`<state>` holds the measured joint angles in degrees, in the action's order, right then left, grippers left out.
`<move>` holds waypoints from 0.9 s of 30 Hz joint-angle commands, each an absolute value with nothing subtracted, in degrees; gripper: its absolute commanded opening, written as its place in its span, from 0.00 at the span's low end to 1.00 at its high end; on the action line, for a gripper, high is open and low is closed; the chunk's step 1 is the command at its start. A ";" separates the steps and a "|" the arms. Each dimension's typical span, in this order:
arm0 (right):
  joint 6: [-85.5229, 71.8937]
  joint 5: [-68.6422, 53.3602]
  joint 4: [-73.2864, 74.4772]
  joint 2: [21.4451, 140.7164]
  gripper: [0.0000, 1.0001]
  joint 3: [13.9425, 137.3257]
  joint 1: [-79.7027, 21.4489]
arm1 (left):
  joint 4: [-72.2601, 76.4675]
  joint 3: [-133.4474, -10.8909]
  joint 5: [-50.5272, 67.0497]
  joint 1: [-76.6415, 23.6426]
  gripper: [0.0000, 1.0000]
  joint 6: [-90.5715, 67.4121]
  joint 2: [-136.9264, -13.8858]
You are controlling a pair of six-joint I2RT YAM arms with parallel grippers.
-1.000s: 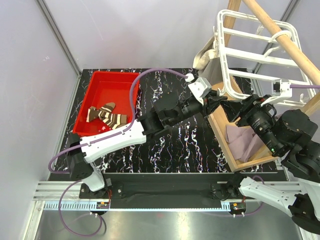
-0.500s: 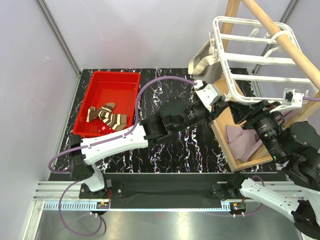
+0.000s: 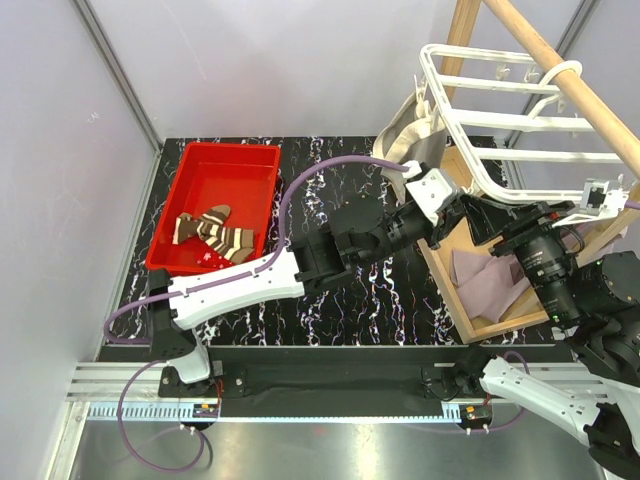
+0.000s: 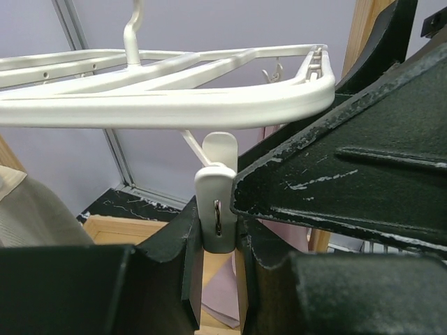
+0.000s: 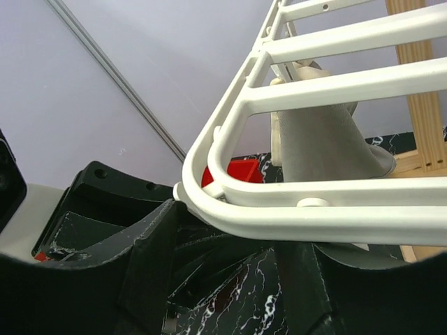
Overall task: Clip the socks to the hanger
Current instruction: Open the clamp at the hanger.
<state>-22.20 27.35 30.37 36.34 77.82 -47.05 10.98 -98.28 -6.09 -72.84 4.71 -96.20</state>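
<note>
The white hanger [image 3: 500, 152] hangs from the wooden pole at the back right. A beige-grey sock [image 3: 410, 130] is clipped at its left corner. My left gripper [image 3: 462, 205] is shut on a small white clip [image 4: 216, 202] that dangles under the hanger's near rim [image 4: 174, 108]; both fingers press its sides. My right gripper [image 3: 497, 217] is open, its fingers [image 5: 150, 251] spread wide under the rim [image 5: 335, 223], which lies across them. A brown-and-cream striped sock [image 3: 215, 232] and a red speckled sock [image 3: 205, 258] lie in the red tub. A mauve-pink sock [image 3: 490, 275] lies inside the wooden frame.
The red tub [image 3: 230, 148] stands at the left of the black marbled table. The wooden pole [image 3: 560, 70] slants over the hanger, and the wooden base frame [image 3: 445, 280] lies at the right. Grey walls close in behind.
The hanger has swung up and away, and its near edge has risen. My left gripper has moved right and up with it. My right arm has drawn back to the right.
</note>
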 commanded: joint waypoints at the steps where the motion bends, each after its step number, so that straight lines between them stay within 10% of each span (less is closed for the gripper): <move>1: -20.13 26.55 22.15 36.91 0.62 77.70 -47.20 | 8.09 -101.51 -4.31 -75.32 0.00 6.06 -98.17; 13: -17.32 28.73 12.92 35.86 0.55 72.95 -47.20 | 7.65 -103.36 -5.45 -76.46 0.00 6.86 -99.93; 20: -16.61 32.25 12.65 34.45 0.31 71.19 -47.29 | 7.73 -103.10 -5.89 -76.64 0.00 6.94 -99.67; 22: -16.44 32.87 13.71 34.37 0.11 71.19 -47.20 | 7.73 -103.10 -6.06 -76.64 0.00 6.94 -99.67; 27: -16.61 34.71 15.11 33.84 0.00 71.01 -47.11 | 8.26 -100.73 -7.64 -76.64 0.49 6.59 -96.87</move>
<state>-17.74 30.92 17.34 34.02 70.48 -47.05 8.97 -101.51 -7.66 -75.07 6.28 -99.09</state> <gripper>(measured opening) 0.405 0.427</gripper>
